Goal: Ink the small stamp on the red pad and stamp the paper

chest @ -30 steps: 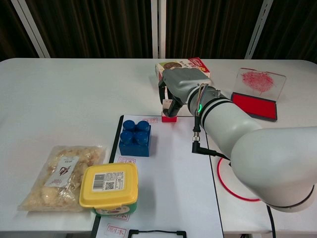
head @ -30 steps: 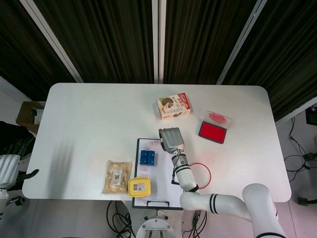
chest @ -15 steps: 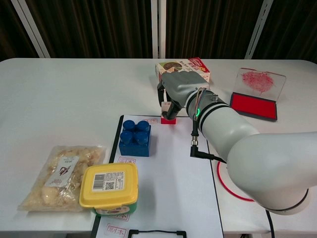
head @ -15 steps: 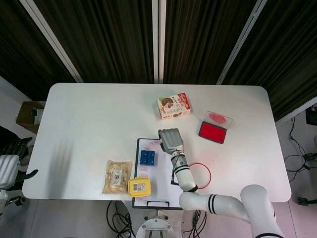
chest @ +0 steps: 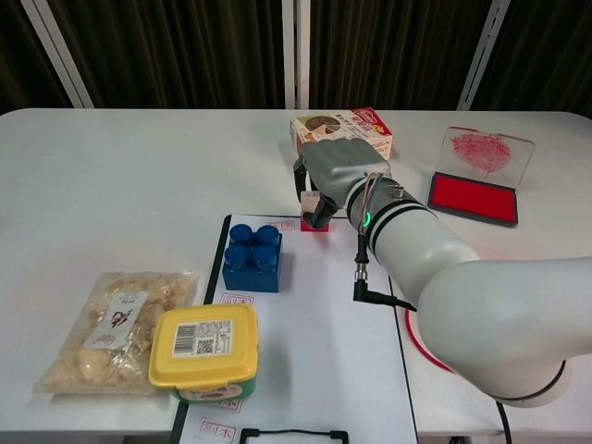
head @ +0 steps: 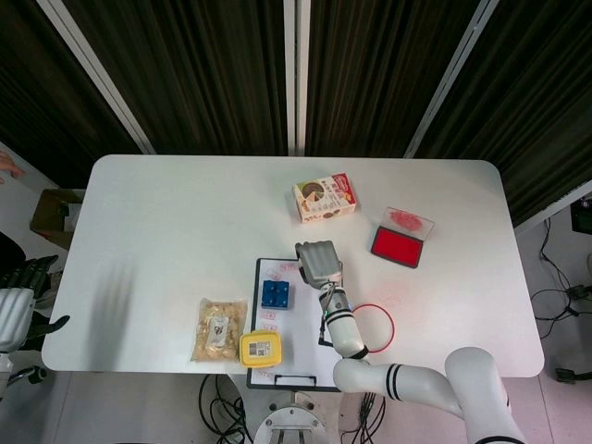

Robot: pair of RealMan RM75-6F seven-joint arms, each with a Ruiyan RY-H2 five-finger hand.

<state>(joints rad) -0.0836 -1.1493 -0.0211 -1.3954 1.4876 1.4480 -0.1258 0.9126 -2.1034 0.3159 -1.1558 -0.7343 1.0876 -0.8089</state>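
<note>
My right hand (chest: 338, 171) grips the small stamp (chest: 314, 220) from above. Only the stamp's red base and a bit of its pale body show under the fingers. The base sits on the top edge of the white paper (chest: 314, 324) on the clipboard, by a faint red print. In the head view the right hand (head: 317, 262) hides the stamp. The red ink pad (chest: 476, 197) lies open to the right, its clear lid (chest: 485, 151) smeared red and tilted up behind it. My left hand (head: 17, 301) hangs off the table's left edge and holds nothing.
A blue brick (chest: 252, 256) stands on the paper's left side, with a yellow-lidded tub (chest: 203, 347) and a snack bag (chest: 116, 328) nearer the front. A food box (chest: 340, 129) lies just behind my right hand. A red ring (head: 390, 324) lies right of the clipboard.
My right hand and forearm have shifted slightly left and down while keeping hold of the stamp. The stamp stays at the paper's top edge. The left hand has barely moved.
</note>
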